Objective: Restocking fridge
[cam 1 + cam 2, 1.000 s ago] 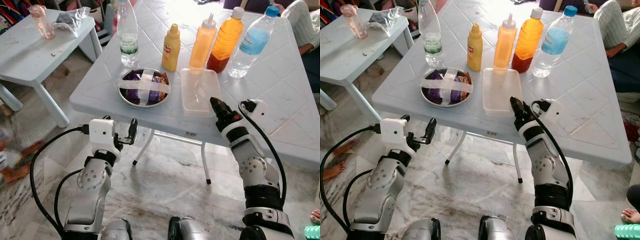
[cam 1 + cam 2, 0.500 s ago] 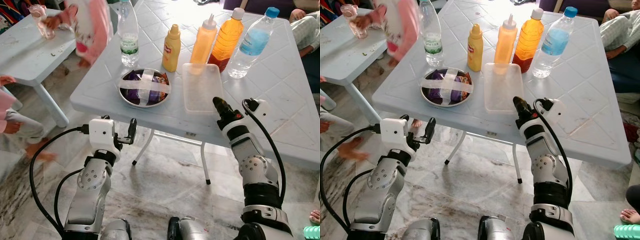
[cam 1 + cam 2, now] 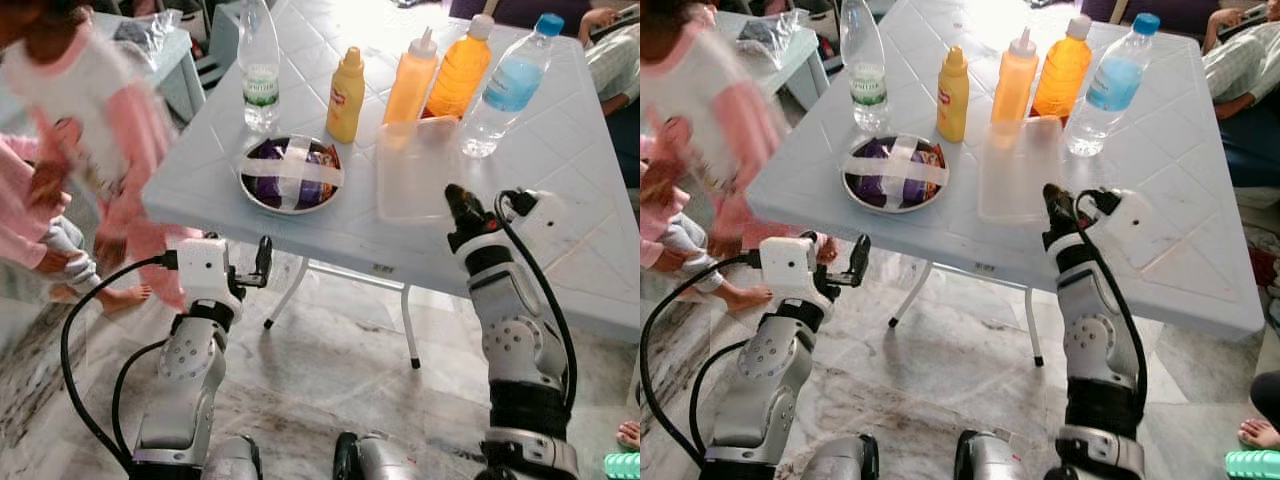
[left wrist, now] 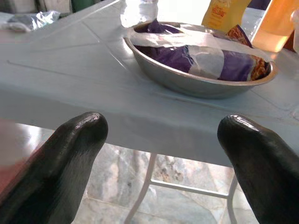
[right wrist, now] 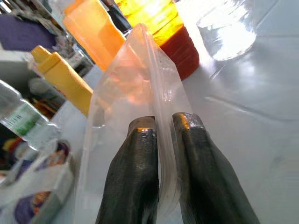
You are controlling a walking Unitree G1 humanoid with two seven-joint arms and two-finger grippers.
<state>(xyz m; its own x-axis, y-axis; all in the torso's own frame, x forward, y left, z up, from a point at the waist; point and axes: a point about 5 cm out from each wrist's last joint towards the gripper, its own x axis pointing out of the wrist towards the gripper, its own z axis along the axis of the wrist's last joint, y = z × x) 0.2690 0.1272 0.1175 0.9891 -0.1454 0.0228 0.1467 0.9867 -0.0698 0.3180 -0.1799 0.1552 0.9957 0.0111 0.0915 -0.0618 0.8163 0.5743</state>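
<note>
Right gripper (image 3: 1053, 196) clamped on the right rim of the clear plastic container (image 3: 1018, 165), at the near edge of the white table (image 3: 1160, 270), with the container tipped up off the tabletop on its edge. In the right wrist view both black fingers (image 5: 135, 186) pinched flat on the thin rim, so only a shallow bite.

For a clean lift: keep the pinch firm, raise straight up and slightly back toward the table's near edge, no twisting, since the thin plastic looks likely to flex and slip.

Just beyond the container on the table: orange sauce bottle (image 3: 1017, 82) and orange juice bottle (image 3: 1061, 72), close enough to be knocked by a forward swing. Yellow mustard bottle (image 3: 952, 94) and taped steel bowl (image 3: 896, 171) to the container's left, blue-capped water bottle (image 3: 1108, 88) to its right. Freest room toward the table's near edge.

Left gripper (image 3: 263, 262) below the table's near edge, fingers spread and holding nothing, pointed at the bowl. A person in pink (image 3: 70, 120) blurred beside the table's left end, near the left arm, so no wide sweep that way
</note>
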